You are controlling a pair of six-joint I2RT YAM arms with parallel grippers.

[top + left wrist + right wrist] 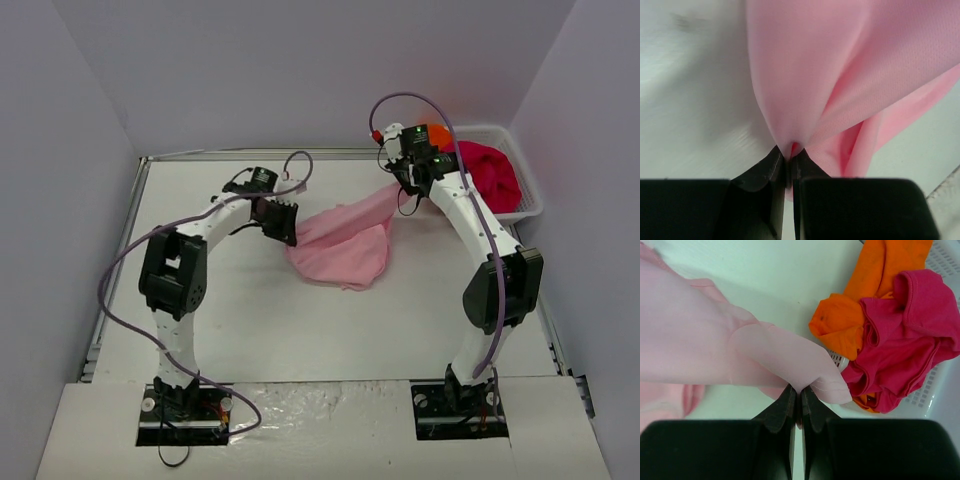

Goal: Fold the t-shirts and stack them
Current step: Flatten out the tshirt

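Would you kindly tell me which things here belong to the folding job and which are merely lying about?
Belonging to the job: pink t-shirt, magenta t-shirt, orange t-shirt.
Just lying about: white mesh basket, table.

Left arm (173,345), right arm (470,215): white links, black joint housings, black base plates (185,420). Lilac cable (410,95) loops along each. Green lights (413,132) on right wrist. Left pincer (788,156), right pincer (799,392): black, wedge-tipped.
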